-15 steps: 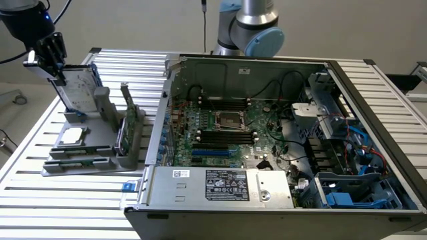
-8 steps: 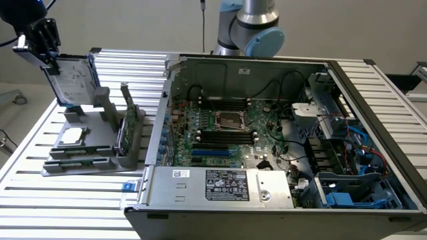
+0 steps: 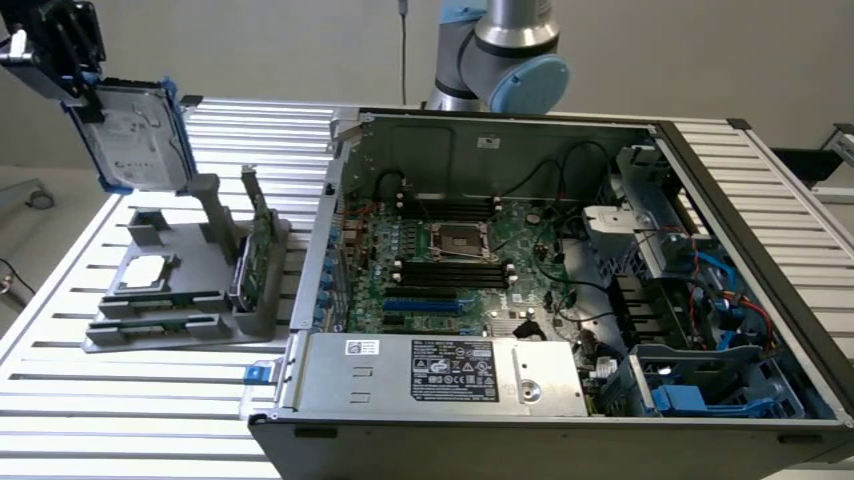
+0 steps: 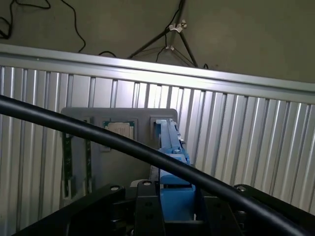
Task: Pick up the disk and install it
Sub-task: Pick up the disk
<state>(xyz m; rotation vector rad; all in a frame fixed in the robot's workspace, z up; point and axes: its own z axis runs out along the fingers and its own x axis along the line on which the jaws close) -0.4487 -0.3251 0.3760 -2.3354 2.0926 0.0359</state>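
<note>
Your end effector (image 3: 88, 98) is pinching the disk (image 3: 134, 135) by its upper end, fingers pressed against the blue carrier frame (image 4: 173, 147). The disk hangs directly below the end effector, standing on edge, with its long axis near vertical and slightly tipped. It is raised above the grey fixture (image 3: 187, 290), over the fixture's far end, near its tall post. The square chip (image 3: 144, 272) and the green circuit stick (image 3: 254, 250) sit in that fixture on the tabletop (image 3: 120, 400). The open computer case (image 3: 534, 270) stands just beside the fixture, on the exterior view's right.
</note>
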